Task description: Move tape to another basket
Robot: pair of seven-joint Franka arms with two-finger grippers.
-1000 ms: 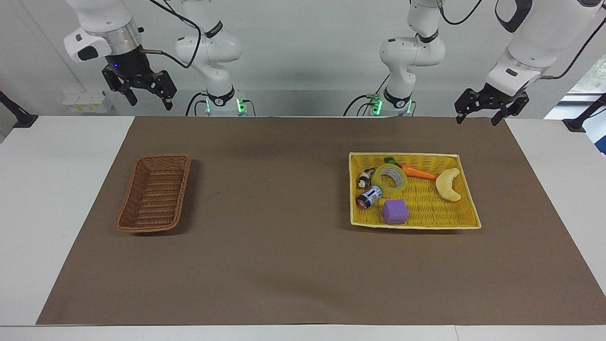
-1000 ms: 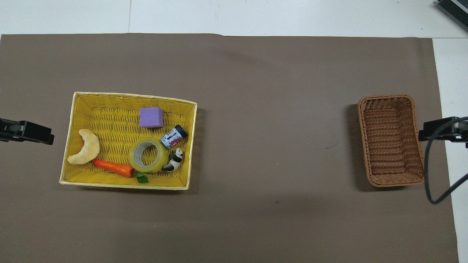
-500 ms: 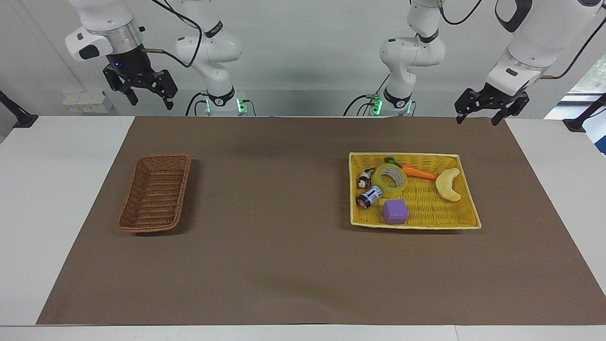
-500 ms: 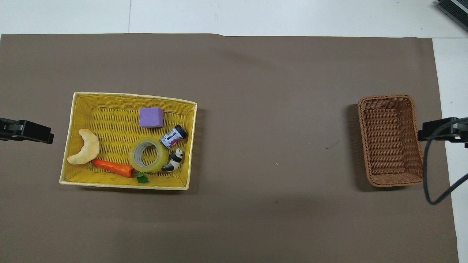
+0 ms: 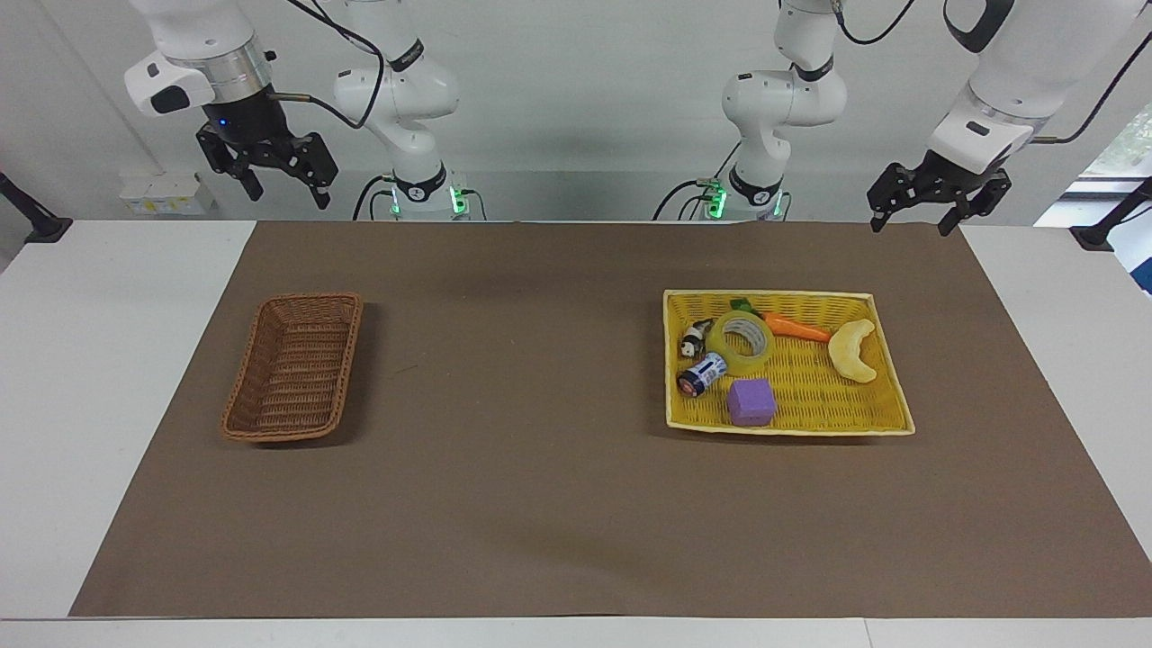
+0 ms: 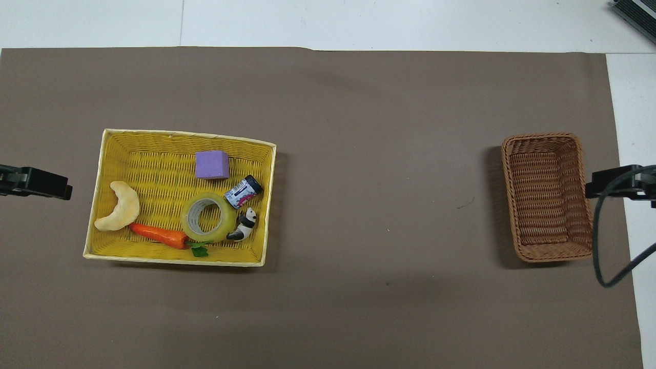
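Both grippers, left gripper [image 5: 912, 225] and right gripper [image 5: 285, 193], released, empty. Tape [image 5: 740, 342] crowded: carrot [image 5: 796, 328] at 1 o'clock, battery [image 5: 701, 374] at 7; I risk snagging neighbours.

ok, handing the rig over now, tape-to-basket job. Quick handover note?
Left gripper: open, empty, raised at the left arm's end of the table.
Right gripper: open, empty, raised at the right arm's end.
Tape roll: lying flat in the yellow woven tray, touching the toy carrot, beside the panda figure and small can.
Brown wicker basket: holds nothing.
Done: nothing.
Left: grasp the tape, carry it across, put it in the wicker basket.
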